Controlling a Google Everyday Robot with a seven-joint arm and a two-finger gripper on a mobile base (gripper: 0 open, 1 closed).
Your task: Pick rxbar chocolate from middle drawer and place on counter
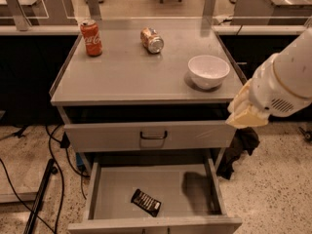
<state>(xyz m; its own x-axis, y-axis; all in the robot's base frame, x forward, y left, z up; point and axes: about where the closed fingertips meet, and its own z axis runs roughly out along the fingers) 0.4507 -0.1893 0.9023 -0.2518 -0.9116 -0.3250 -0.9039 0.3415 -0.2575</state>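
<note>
The rxbar chocolate [146, 202], a small dark bar, lies flat near the front middle of the open middle drawer [114, 186]. The drawer is pulled out at the bottom of the cabinet. The counter [131, 72] is the grey top of the cabinet. My gripper [246, 112], cream-coloured at the end of the white arm, hangs at the cabinet's right front corner. It is level with the counter's front edge, well above the drawer and to the right of the bar. It holds nothing that I can see.
On the counter stand a red cola can [91, 37] at the back left, a tan dented can [152, 40] lying at the back middle and a white bowl [208, 71] at the right. A closed drawer front with a handle [153, 135] sits above the open drawer. Cables [39, 199] lie on the floor at the left.
</note>
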